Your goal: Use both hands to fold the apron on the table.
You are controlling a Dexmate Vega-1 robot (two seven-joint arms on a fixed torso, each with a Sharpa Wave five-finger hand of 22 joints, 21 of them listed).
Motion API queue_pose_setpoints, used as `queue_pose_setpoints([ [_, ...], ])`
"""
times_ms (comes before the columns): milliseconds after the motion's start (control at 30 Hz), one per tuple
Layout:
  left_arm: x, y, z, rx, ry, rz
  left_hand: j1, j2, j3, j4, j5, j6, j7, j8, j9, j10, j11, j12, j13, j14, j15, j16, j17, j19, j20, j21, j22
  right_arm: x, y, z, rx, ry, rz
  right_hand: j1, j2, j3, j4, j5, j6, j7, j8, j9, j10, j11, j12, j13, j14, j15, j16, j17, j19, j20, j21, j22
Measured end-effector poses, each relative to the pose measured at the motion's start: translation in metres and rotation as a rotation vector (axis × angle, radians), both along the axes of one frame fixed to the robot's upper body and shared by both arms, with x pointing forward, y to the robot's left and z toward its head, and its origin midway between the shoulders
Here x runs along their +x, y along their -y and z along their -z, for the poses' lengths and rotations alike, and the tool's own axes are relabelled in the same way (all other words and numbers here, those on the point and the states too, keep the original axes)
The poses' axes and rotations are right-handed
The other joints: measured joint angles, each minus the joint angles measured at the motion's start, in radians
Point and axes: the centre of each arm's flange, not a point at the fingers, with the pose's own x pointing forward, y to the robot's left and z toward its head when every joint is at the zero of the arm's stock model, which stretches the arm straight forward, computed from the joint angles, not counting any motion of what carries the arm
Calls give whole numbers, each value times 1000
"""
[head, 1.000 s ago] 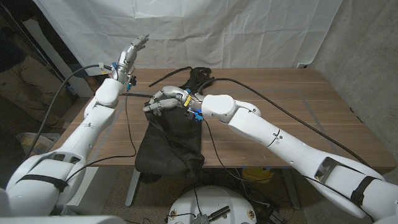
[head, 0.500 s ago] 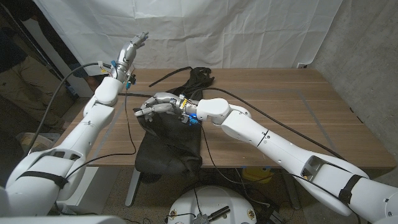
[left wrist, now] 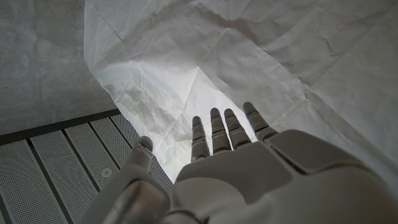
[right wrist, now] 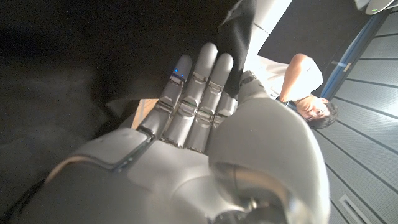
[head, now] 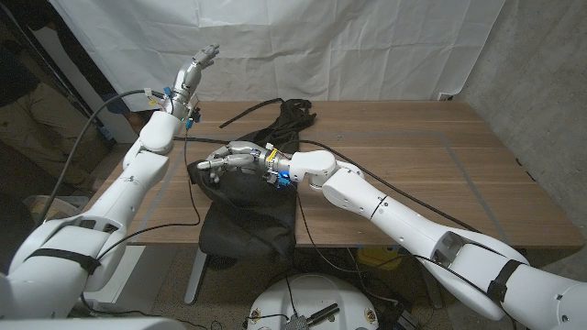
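i have the black apron (head: 252, 197) bunched along the table's (head: 413, 165) left part, its bottom hem hanging just over the near edge, its straps trailing up toward the far edge. my right hand (head: 225, 161) reaches across to the apron's left side, near the table's left edge, fingers (head: 209, 166) curved down onto the cloth; in the right wrist view that hand (right wrist: 186, 118) lies against dark fabric (right wrist: 74, 74) with fingers extended, and i cannot tell whether it has a real hold on any of it. my left hand (head: 200, 66) is raised well above the far left corner, released, fingers straight and apart, holding nothing, with the white backdrop sheet (left wrist: 249, 56) behind it in the left wrist view (left wrist: 230, 134).
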Motion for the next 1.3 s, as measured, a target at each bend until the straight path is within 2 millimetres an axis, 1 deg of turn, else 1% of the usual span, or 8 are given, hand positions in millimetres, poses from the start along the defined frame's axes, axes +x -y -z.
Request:
queue_pose_setpoints([
  [200,-1,0,-1,-1,7,-2,0,0,0,0,0,0,0,0,0,-4,4,0,0,0,0,0,0,0,0,0,0,6,4,5,-31,-14,60,2,2,28,11,-21,0,0,-29,-25,4,14,-29,-38,22,-1,-28,-36,13,-12,25,0],
  [300,-1,0,-2,-1,14,-5,0,0,0,0,0,0,0,0,0,-4,4,0,0,0,0,0,0,0,0,0,0,10,6,7,-61,-35,88,2,2,50,14,-37,4,15,-47,-41,21,21,-43,-63,46,-1,-34,-52,38,-9,48,0],
  [467,-2,-1,-4,-1,21,-9,0,0,0,0,0,-5,-5,0,0,-10,-2,0,0,-4,-4,0,0,0,0,0,0,13,7,12,-116,-77,92,2,2,65,15,-48,8,18,-58,-51,42,19,-51,-85,62,-4,-34,-61,48,-5,65,3],
  [700,-3,-2,-5,-3,32,-14,0,0,0,0,0,-5,-5,0,0,-10,-2,0,0,-4,-4,0,0,0,0,0,0,19,6,17,-173,-143,50,0,3,87,17,-64,13,24,-73,-61,37,24,-77,-106,71,0,-41,-68,58,0,81,3],
  [833,-3,-2,-6,-4,35,-17,4,4,0,0,0,-5,-5,0,0,-10,-2,0,0,-4,-4,0,0,0,0,0,0,19,4,16,-198,-164,21,0,3,90,18,-64,13,24,-76,-61,36,25,-82,-113,71,0,-48,-68,61,-3,86,3],
  [933,-4,-2,-6,-5,39,-18,4,4,0,0,0,-5,-5,0,0,-10,-2,0,0,-4,-3,0,0,0,0,0,0,20,3,16,-220,-179,0,0,4,104,21,-74,8,29,-92,-65,36,25,-102,-125,71,0,-61,-75,60,-3,93,1],
  [1133,-4,-3,-7,-5,44,-20,4,4,0,0,0,-5,-5,0,0,-15,-7,0,0,-11,-3,0,0,0,0,-8,0,20,1,15,-261,-203,-43,-23,17,127,42,-96,-9,46,-125,-70,21,28,-141,-149,63,-8,-94,-101,36,7,102,0],
  [1300,-4,-3,-7,-3,45,-21,4,4,0,0,0,-5,-5,0,0,-15,-7,0,0,-11,-3,0,0,0,0,-8,0,17,0,16,-281,-217,-84,-86,2,122,82,-111,-35,67,-162,-74,-3,32,-188,-176,41,3,-133,-135,11,21,109,-5],
])
